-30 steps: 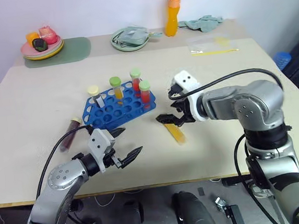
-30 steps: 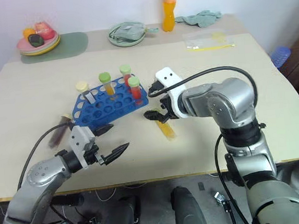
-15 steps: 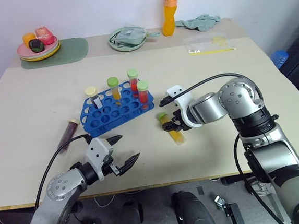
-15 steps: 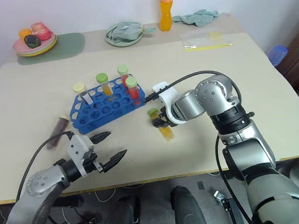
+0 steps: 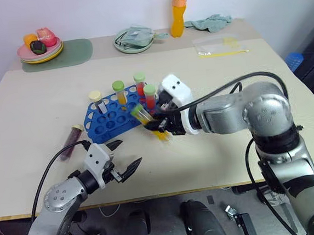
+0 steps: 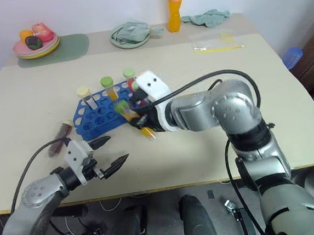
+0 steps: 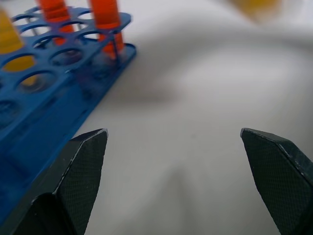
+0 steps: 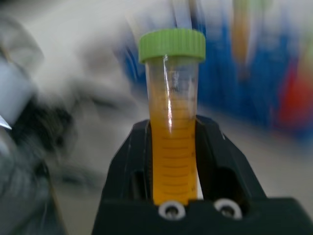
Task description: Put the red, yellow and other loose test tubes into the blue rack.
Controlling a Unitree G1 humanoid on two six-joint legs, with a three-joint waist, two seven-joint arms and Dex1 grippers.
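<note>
My right gripper point(image 5: 156, 124) is clamped on the yellow tube point(image 8: 172, 142), green cap up, held off the table near the middle of the head views, just in front of the blue rack point(image 5: 109, 120). The rack, left of centre, holds four capped tubes upright. My left gripper point(image 5: 123, 158) hangs at lower left with its fingers spread wide and nothing in them. The maroon tube point(image 5: 71, 141) lies flat on the table, left of the rack.
</note>
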